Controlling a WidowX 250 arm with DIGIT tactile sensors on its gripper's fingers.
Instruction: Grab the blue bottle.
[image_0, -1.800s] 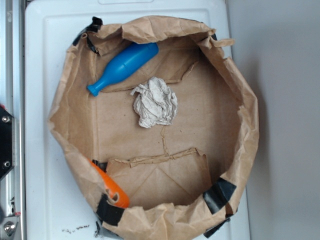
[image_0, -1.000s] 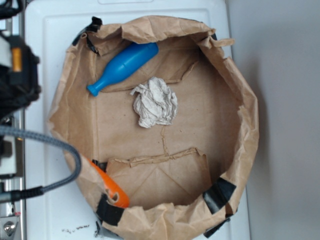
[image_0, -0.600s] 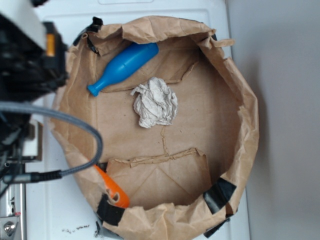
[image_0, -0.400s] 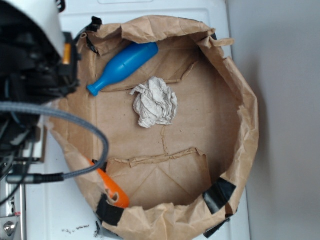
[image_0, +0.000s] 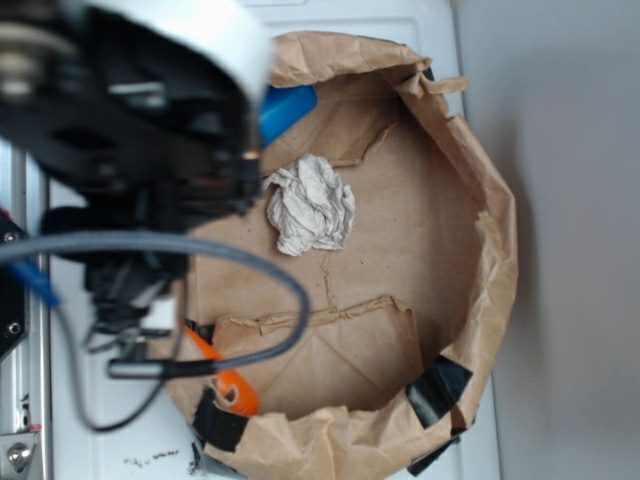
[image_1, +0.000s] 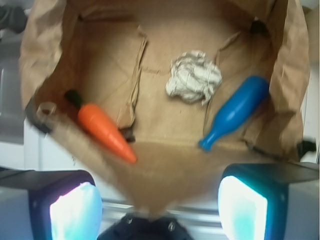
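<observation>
From the exterior view, the arm (image_0: 150, 130) fills the upper left, a big blurred black-and-white mass hanging over the left rim of the brown paper bag (image_0: 495, 250), which lies opened out like a shallow tray on the white surface (image_0: 80, 420). A grey cable (image_0: 250, 270) loops out from the arm across the bag's lower left. Only the fat end of the blue bottle (image_0: 285, 108) peeks out from under the arm, up near the bag's top wall; the neck is hidden. Just below and to the right sits the crumpled white paper ball (image_0: 310, 205), close to the bottle but apart from it. The orange carrot (image_0: 225, 380) lies at the lower left rim, partly crossed by the cable. The right half of the bag floor is bare paper, walled by the crumpled rim. The jaws can't be seen from here. Over to the wrist view: the gripper (image_1: 157, 205) has its jaws set wide apart, one pad at each lower corner, nothing between them but the near bag edge. The blue bottle (image_1: 237, 111) lies tilted on the right, neck pointing down toward the camera, body tucked against the right wall. The paper ball (image_1: 194, 77) is just left of it, and the carrot (image_1: 102, 130) is well apart on the left.
</observation>
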